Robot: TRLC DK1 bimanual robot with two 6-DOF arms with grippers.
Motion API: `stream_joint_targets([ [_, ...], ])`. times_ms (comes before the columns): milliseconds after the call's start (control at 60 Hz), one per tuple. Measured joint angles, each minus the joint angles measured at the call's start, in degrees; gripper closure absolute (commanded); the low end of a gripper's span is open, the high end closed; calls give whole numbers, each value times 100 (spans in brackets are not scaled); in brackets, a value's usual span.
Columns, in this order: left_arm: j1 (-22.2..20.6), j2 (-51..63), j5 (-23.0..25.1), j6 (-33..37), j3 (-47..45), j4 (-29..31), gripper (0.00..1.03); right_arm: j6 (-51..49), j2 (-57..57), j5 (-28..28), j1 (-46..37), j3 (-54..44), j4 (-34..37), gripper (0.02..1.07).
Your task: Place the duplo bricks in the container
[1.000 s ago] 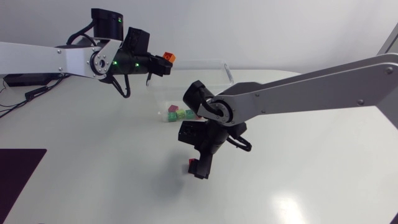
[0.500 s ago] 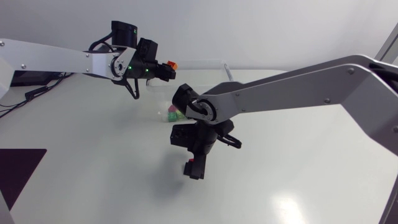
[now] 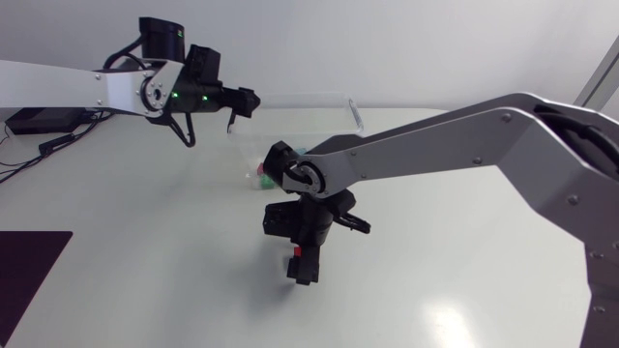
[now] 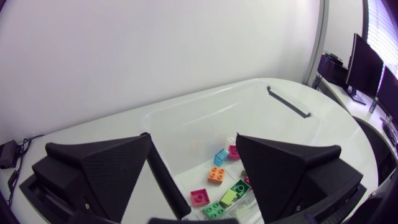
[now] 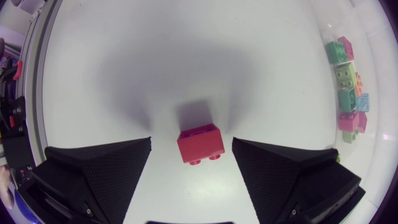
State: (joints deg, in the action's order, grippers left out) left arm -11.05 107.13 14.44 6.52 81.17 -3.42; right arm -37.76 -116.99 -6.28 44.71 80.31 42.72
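**Near the bench's middle, a red brick between spread fingers**

Near the middle of the bench, the right pincer points down with its fingers spread wide. The red duplo brick lies on the surface between them with a gap on either side, so neither finger has hold of it. From above, the right arm's wrist and pincer cover nearly all of that brick, and only a sliver of red shows beside the fingers.

The same arm's elbow crosses in front of the clear container, which stands toward the bench's far edge, and hides part of it. Loose bricks lie on the container's floor in orange, blue, pink and green. A thin black strip runs along one of its rims.

The left pincer hangs above the container, wide open, with nothing between its fingers.

The bench is white and smooth, with a soft shadow beneath the right pincer. A dark rectangular patch lies by its near left corner.
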Motion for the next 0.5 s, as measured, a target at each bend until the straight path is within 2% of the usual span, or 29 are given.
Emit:
stream_joint_targets([
  [117, 131, -588, 2, -55, -306, -15, 5, -2, -81, 31, 26, 11, 15, 35],
  [267, 317, -1296, 7, -57, -752, -63, 5, -2, -122, 33, 26, 17, 22, 73],
  [500, 496, -2074, 48, -57, -1493, -122, 5, 2, -109, 52, 101, 13, 13, 75],
])
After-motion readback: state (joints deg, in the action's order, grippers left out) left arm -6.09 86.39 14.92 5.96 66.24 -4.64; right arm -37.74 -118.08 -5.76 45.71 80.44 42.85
